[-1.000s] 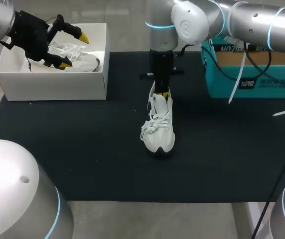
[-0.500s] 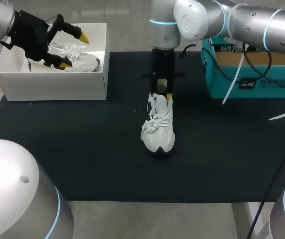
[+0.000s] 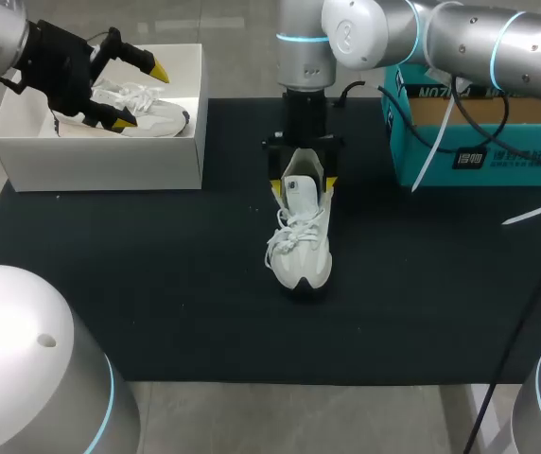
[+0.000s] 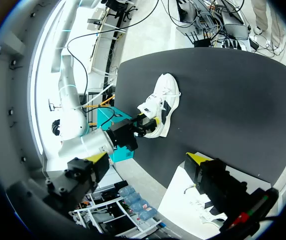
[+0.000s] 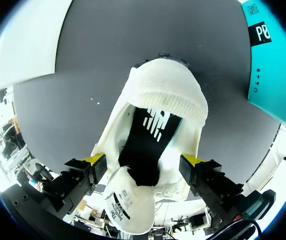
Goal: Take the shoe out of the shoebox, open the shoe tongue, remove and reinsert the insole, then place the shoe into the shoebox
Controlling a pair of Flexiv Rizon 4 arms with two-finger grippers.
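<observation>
White shoe (image 3: 301, 241) on black mat (image 3: 157, 284), heel between parted right jaws

Head view looks down from behind; both wrist views — right closest — share the shoe (image 3: 301, 251).

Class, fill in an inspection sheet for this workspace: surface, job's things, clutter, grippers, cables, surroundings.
Surface: black mat.
Job's things: white shoe mid-mat, tongue open, black insole showing; white shoebox at far left, second shoe inside.
Clutter: teal box at far right.
Grippers: left gripper open above the shoebox; right gripper open, fingers either side of the shoe's opening.
Cables: black cable hangs from the right arm across the teal box.
Surroundings: grey floor, lab equipment, water bottles, a person's legs.
</observation>
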